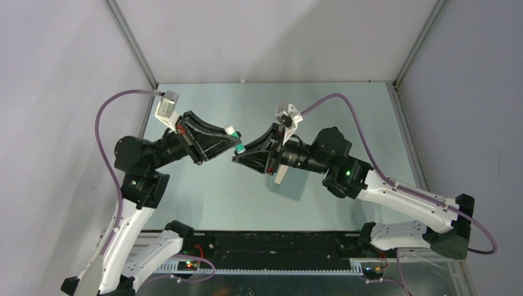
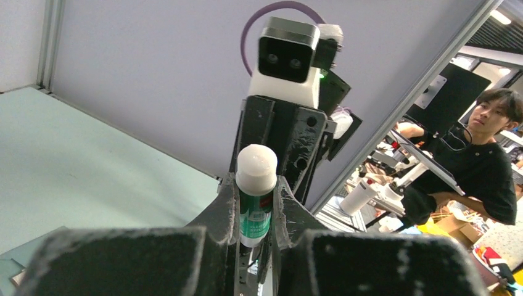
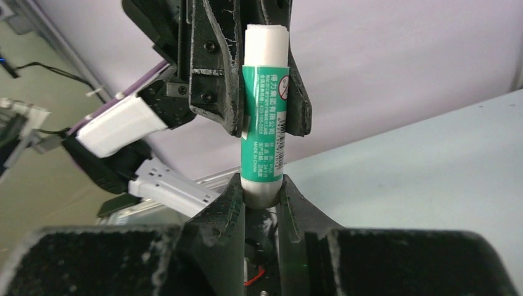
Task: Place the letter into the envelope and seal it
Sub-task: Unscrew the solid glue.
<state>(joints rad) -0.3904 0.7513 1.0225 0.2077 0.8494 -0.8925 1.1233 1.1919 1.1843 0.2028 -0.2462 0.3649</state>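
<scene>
Top external: arms [image 1: 148, 154] are blocking table [image 1: 345, 111] centre.
Left gripper [image 2: 256, 197]: pinching glue stick [image 2: 256, 169] body.
Right gripper [image 3: 264, 191]: pinching its end.

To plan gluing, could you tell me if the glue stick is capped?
Capped, apparently: the glue stick shows closed white ends, no bare glue.

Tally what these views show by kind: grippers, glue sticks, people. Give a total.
grippers: 2, the left gripper and the right gripper
glue stick: 1, held between both grippers
person: 1, in the background of the left wrist view
total: 4
</scene>
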